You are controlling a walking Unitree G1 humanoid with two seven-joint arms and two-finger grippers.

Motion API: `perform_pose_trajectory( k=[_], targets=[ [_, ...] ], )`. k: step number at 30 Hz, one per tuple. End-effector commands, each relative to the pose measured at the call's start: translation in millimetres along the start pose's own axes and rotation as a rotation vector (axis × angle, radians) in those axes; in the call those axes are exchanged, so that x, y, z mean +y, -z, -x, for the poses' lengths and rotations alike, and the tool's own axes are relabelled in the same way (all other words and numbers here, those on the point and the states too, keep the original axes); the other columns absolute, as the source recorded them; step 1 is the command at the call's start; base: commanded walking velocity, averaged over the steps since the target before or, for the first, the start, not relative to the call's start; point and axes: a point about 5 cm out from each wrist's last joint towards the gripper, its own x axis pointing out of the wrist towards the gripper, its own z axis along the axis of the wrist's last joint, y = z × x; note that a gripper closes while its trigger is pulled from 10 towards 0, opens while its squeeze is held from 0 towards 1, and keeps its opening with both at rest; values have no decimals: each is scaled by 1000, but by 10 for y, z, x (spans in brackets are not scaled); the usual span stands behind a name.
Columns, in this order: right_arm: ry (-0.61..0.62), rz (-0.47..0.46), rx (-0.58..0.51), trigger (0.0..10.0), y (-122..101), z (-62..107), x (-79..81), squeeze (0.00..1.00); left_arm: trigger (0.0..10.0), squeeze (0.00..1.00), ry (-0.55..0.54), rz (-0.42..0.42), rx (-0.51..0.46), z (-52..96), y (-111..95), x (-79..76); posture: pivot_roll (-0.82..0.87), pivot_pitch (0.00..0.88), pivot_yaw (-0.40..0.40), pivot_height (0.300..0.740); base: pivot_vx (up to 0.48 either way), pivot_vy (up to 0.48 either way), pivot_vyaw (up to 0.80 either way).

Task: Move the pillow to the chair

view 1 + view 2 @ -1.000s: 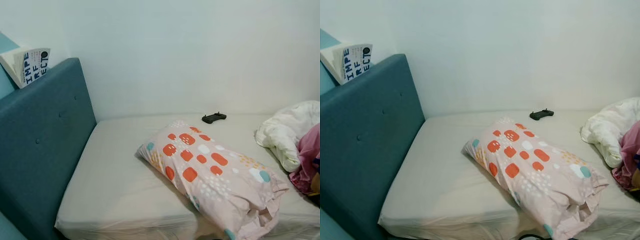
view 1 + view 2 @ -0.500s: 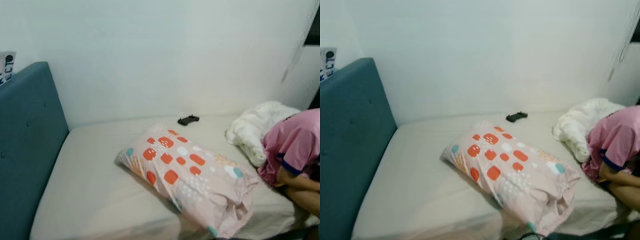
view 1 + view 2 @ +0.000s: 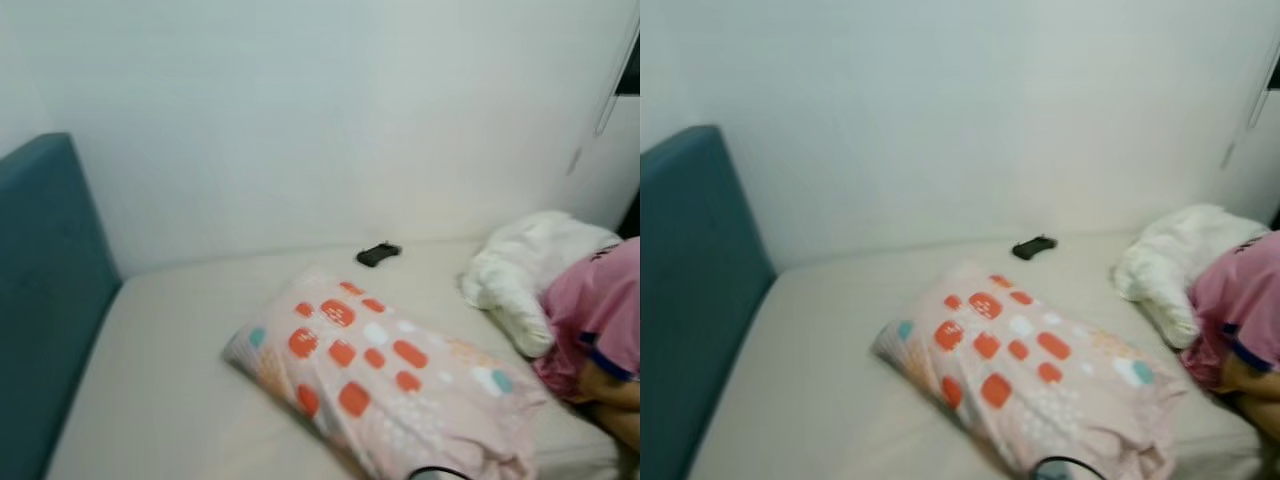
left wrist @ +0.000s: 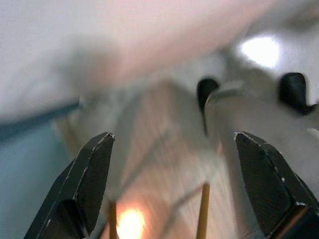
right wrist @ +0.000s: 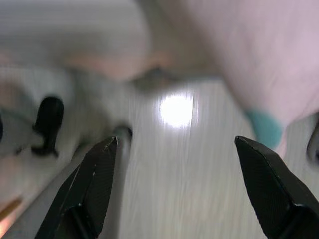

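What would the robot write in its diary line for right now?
stage: approaching | pillow: lying on bed, untouched | left gripper: open, empty | right gripper: open, empty | person: beside pillow

no readable text, labels, brands, numbers or signs, head views blurred, wrist views blurred

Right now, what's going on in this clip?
Nothing is being handled yet. The patterned pillow lies untouched on the bed, with a small black controller behind it near the wall. A person in a pink shirt sits at the bed's far end beside a white blanket. The left claw and right claw are both open, well above the floor near the bed's edge.
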Motion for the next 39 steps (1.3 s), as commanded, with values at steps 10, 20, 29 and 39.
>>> perform_pose_trajectory(
  k=[10, 20, 29, 39],
  targets=[
    [33, 3, 28, 10000, 94, 20, -108, 0, 10000, 0, 28, 20, -14, -6, -54, -92, -71, 0, -14, 740, 81, 0, -227],
    [29, 13, 32, 10000, 106, 18, -82, 0, 10000, 0, 23, 34, -10, -2, -16, -56, -57, 0, -18, 740, 0, -480, 0],
    [37, -19, 9, 10000, 69, 15, -79, 0, 10000, 0, 26, 30, -4, 1, 13, -60, -58, 0, -12, 740, 0, -480, 0],
    [49, -105, -82, 10000, -188, 3, -137, 0, 10000, 0, 17, 7, -9, 0, -7, -28, -64, 0, -5, 740, 0, -288, 0]
  ],
)
